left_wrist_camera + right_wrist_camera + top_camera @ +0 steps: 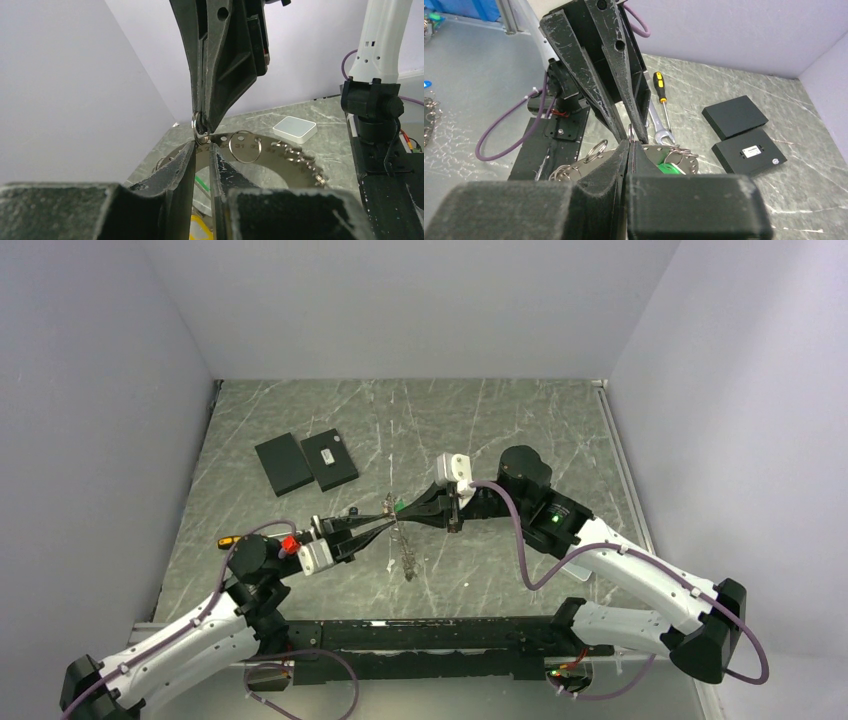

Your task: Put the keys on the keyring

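Observation:
My right gripper [398, 510] is shut on the keyring [194, 125], a small thin metal ring held above the table's middle. My left gripper [388, 523] meets it tip to tip. Its jaws stand a little apart, and the ring's edge [631, 131] shows between the tips. In the left wrist view nothing lies deeper in the left gripper [202, 146]. Below hang a perforated metal disc [280, 165] carrying other rings, a green tag [671, 168] and a grey chain [407, 555]. The keys do not show in any view.
Two flat black plates [283, 463] [330, 459] lie at the back left. A yellow-and-black screwdriver [659, 86] and a wrench [658, 122] lie by the left arm. A small white box [295, 129] sits on the table beyond the disc.

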Controlling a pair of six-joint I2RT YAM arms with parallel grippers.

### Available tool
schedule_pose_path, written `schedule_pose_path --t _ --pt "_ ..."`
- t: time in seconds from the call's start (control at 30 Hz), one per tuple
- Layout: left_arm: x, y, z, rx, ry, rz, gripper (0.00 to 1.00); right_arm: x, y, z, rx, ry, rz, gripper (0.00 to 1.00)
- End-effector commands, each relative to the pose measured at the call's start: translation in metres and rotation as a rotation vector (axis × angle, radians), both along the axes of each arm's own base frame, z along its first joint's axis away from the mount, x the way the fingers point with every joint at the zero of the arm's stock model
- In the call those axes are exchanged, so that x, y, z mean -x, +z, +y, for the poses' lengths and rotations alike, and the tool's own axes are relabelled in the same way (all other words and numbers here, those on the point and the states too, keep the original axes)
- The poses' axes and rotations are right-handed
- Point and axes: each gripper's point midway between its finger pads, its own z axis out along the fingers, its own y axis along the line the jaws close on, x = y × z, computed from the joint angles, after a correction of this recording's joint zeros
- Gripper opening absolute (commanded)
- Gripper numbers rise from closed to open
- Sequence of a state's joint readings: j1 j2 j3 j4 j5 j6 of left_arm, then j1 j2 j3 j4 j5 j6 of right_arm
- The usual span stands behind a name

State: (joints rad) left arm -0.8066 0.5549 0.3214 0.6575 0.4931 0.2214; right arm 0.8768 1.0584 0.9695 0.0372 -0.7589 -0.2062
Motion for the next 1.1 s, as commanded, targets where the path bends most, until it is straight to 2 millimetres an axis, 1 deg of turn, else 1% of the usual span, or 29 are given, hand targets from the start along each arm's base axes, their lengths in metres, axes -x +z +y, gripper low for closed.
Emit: schedule_pose_path --t 0.0,0.13,0.27,0.43,0.77,1.07 --pt "-0.005 0.007 0.001 0.024 0.026 -0.009 0.21 0.006 0.049 -0.002 -0.127 0.019 -0.105 0.00" --pt "-0.004 0.012 0.002 0.048 0.023 -0.019 0.20 0.005 0.046 -0.002 -0.121 0.018 -0.106 0.00" --pt "-0.002 0.014 0.002 0.051 0.013 -0.026 0.16 0.004 0.042 -0.001 -0.111 0.014 -0.103 0.00" --pt "-0.002 0.015 0.002 0.051 0.016 -0.024 0.14 0.004 0.041 -0.002 -0.108 0.016 -0.104 0.00" --pt "0.001 0.019 0.003 0.073 0.002 -0.029 0.20 0.002 0.033 0.000 -0.085 0.014 -0.092 0.00" --pt "0.006 0.018 0.002 0.063 -0.024 -0.024 0.23 -0.003 0.035 -0.001 -0.094 -0.019 -0.110 0.00"
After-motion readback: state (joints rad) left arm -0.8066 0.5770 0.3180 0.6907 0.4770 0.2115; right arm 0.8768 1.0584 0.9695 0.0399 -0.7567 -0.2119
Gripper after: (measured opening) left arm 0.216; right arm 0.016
